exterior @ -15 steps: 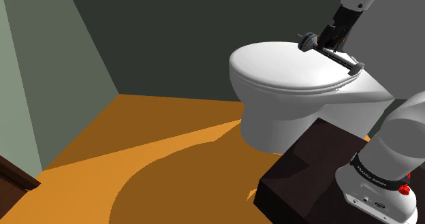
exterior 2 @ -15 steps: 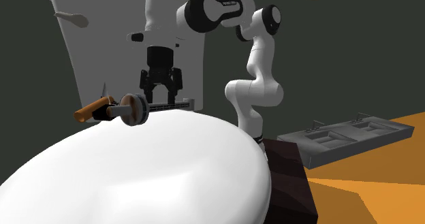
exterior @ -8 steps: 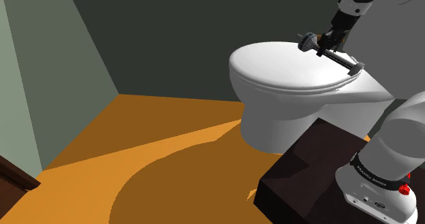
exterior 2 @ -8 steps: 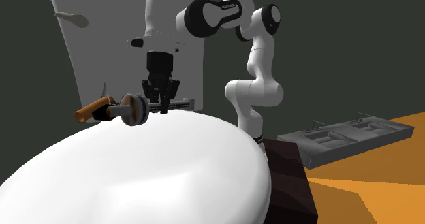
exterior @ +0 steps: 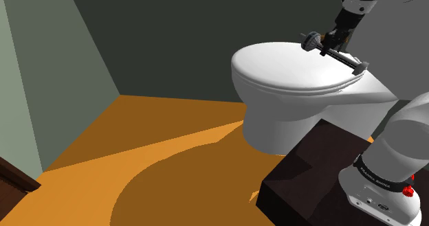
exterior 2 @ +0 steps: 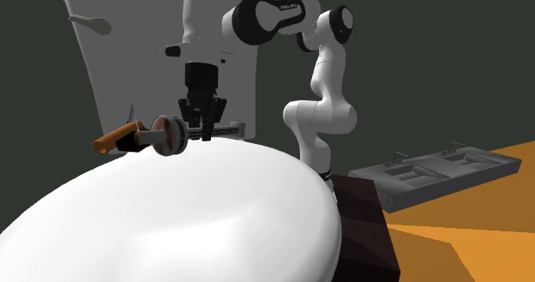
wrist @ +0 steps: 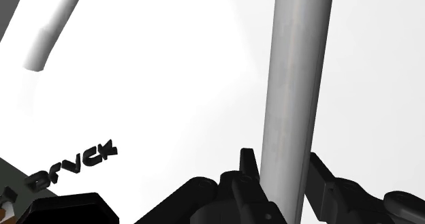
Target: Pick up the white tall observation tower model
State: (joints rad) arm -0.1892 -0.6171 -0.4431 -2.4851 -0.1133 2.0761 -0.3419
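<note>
I see the gripper [exterior 2: 202,128] down on the toilet lid [exterior 2: 197,212]. Its fingers [wrist: 248,165] are clamped on the tower model [wrist: 296,86], one on each side of the grey shaft. The model lies flat on the lid. From the fingers, its round disc end points away from the tank and the thin end runs back toward the tank. In the shoulder view the gripper [exterior: 337,43] sits over the model [exterior: 334,53] at the lid's [exterior: 275,63] rear.

Arm [exterior 2: 328,66]: white, dark joints, elbow raised, forearm level, wrist pointing straight down. Gripper [exterior 2: 201,133]: black, fingers [wrist: 248,168] drawn narrow, clasping the tower model [wrist: 296,86] by its shaft.
</note>
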